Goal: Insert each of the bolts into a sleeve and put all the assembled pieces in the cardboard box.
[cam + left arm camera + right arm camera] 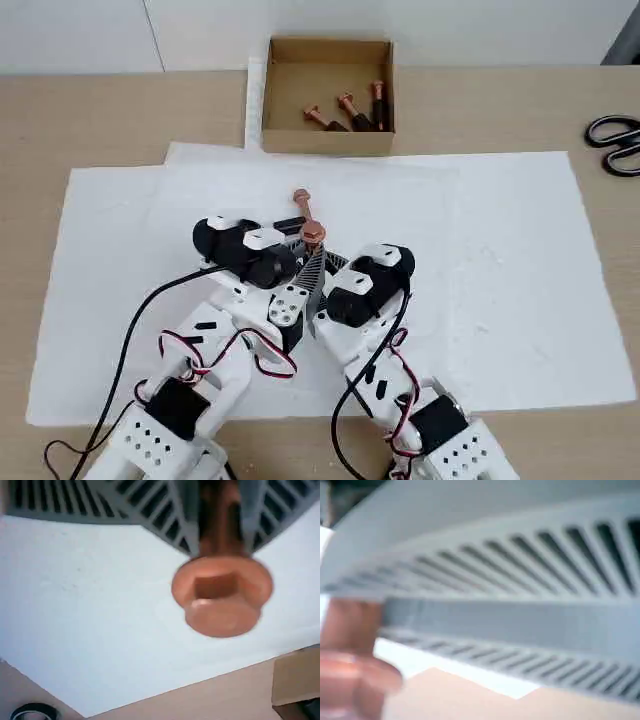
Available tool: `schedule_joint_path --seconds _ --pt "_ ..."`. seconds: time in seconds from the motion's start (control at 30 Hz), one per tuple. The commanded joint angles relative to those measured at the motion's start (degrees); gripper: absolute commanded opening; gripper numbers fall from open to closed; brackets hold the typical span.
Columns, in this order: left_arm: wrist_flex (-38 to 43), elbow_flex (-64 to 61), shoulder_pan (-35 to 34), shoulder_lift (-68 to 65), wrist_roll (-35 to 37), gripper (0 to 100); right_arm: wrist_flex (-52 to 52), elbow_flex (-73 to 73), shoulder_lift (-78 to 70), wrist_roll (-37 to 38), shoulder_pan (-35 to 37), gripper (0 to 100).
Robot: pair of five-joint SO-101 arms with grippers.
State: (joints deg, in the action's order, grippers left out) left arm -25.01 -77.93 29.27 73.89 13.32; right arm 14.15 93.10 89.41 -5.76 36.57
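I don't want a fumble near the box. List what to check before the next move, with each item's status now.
1. Bolt clamped in left pincer: ok.
2. Sleeve on that bolt: cannot tell.
3. Arms well apart: not ok, they crowd together over the paper.
4. Box open, path unobstructed: ok.
5. Room in box: ok, three pieces lie there, floor bare beside them.

The table [60, 120] and the white sheet [500, 260] are lit brightly and evenly from overhead; shadows are kept faint and soft-edged throughout; the cardboard box [328, 142] is shaded slightly inside; a dull sheen is seen on the copper bolt [222, 600].
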Motion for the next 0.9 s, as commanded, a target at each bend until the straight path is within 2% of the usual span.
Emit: schedule_joint_path --seconds 0.0,0.2,0.5,0.87 --pt "-2.64 2.86 -1.76 -0.09 0.09 1 -0.22 -0.79 1.19 -0.35 -0.04 0.4" --pt "-10.29 7.78 -2.02 -0.18 0.18 1 -0.22 -0.79 1.19 -0.35 -0.04 0.4" --pt "-11.16 7.78 -1.93 -0.35 0.09 1 0.13 -0.79 1.19 -0.35 -0.04 0.4" --pt "-18.29 11.47 -1.85 -0.18 0.0 1 0.13 -0.7 1.19 -0.35 -0.13 0.4"
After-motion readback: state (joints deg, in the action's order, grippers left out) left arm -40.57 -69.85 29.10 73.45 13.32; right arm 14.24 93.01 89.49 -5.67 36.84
